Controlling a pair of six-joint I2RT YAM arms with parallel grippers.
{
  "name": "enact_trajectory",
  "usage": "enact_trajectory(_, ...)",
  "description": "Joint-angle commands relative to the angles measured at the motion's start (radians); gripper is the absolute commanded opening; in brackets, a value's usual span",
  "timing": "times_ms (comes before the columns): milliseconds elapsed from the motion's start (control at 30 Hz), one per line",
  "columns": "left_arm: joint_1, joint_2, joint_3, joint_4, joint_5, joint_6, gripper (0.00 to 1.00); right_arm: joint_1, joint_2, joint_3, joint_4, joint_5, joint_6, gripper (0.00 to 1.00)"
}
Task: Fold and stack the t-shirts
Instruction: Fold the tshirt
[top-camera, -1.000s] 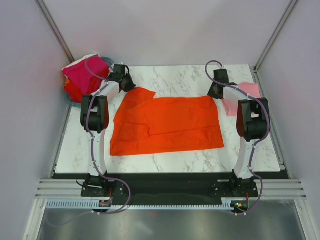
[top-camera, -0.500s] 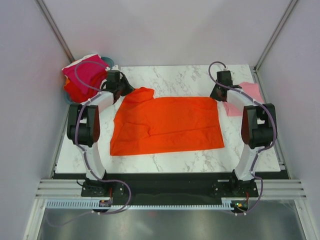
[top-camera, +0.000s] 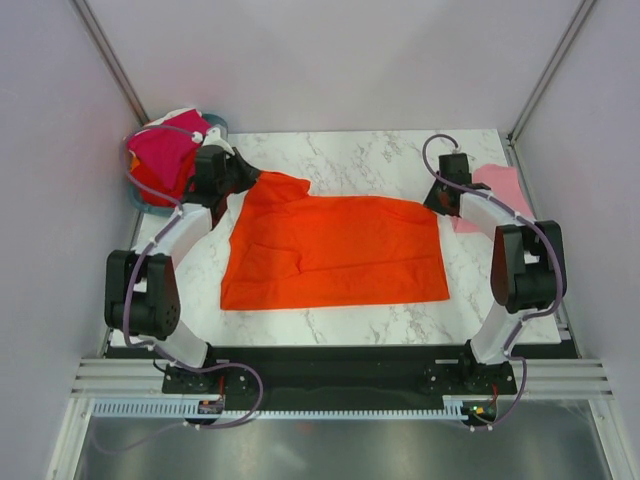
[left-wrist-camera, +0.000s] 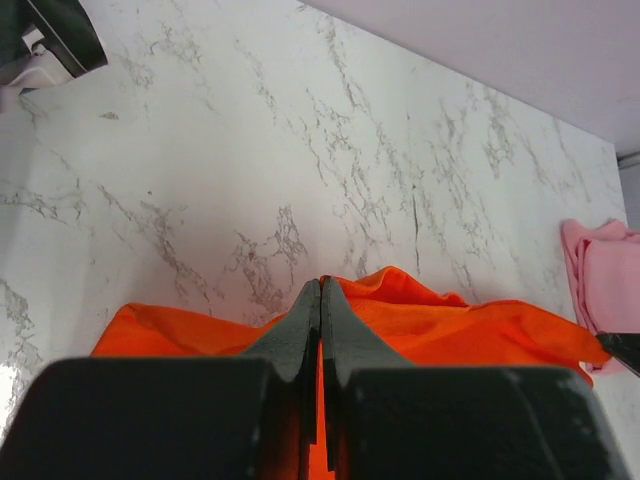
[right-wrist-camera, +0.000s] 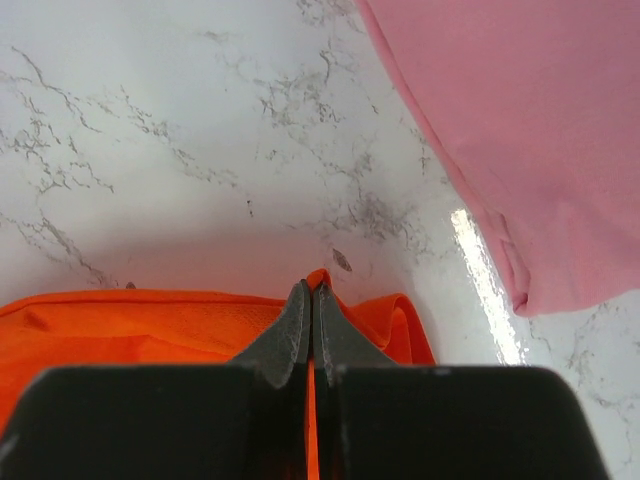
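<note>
Two arms are seen, one at each side of the table, and two claws. The left claw (left-wrist-camera: 320, 292) is closed, and the far left corner of the orange shirt (top-camera: 335, 250) is pinched between its fingers. The right claw (right-wrist-camera: 311, 295) is likewise closed, and the far right corner of the same shirt is gripped in it.

One orange shirt is spread across the middle of the table, mostly flat, with a crease near its left side and its far left corner raised where it is held. One pink shirt (top-camera: 492, 192) is laid at the far right edge, just beside the right claw and apart from the orange cloth. One basket (top-camera: 218, 125) is set at the far left corner, and a heap of shirts (top-camera: 165, 152) is piled in it. Magenta, red and white cloth can be made out there, but the number of shirts in the heap cannot be counted.

The table (top-camera: 350, 155) is topped in white marble pattern with grey veins. It is enclosed by plain pale walls, with slanted metal posts at the two far corners.
</note>
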Motion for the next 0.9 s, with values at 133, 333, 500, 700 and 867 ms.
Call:
enact_trajectory(133,-0.018,-0.143,-0.080,0.017,-0.052,0.009,0.02,-0.004,-0.113,-0.054,0.048,-0.047,0.011,0.00)
enact_trajectory(333,-0.024,-0.260,-0.165,0.000,-0.092,0.004,0.02,-0.004,-0.198,-0.114,0.049,-0.063,0.011,0.00)
enact_trajectory(500,-0.032,-0.329,-0.223,-0.025,-0.109,-0.003,0.02,-0.006,-0.264,-0.158,0.049,-0.034,0.022,0.00)
enact_trajectory(700,-0.037,-0.398,-0.309,-0.031,-0.135,-0.029,0.02,-0.004,-0.304,-0.215,0.060,-0.010,0.040,0.00)
enact_trajectory(867,-0.043,-0.468,-0.383,-0.030,-0.129,-0.054,0.02,-0.004,-0.310,-0.246,0.079,-0.006,0.037,0.00)
